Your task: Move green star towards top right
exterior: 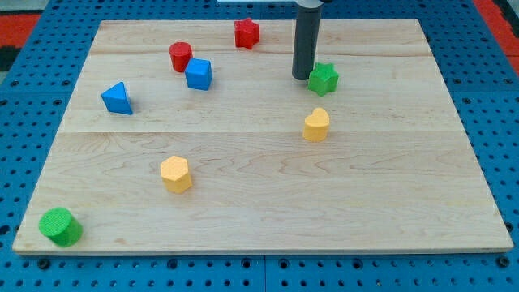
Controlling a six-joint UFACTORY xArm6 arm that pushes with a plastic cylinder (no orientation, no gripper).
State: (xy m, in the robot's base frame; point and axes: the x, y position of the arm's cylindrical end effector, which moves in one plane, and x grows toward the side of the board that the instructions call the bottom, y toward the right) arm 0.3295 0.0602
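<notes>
So my tip [303, 77] is down on the wooden board [268, 211], right against the left side of the green star [323, 78], which sits a bit right of centre in the upper part of the board. No hand here, just a bare rod, holding nothing. The yellow heart-ish block [316, 125] is just below the star. The red star [246, 33] is near the top edge, with the red cylinder [180, 57] and blue cube [199, 74] touching further left. The blue triangle [117, 98], yellow hexagon [175, 173] and green cylinder [61, 226] are over on the left.
</notes>
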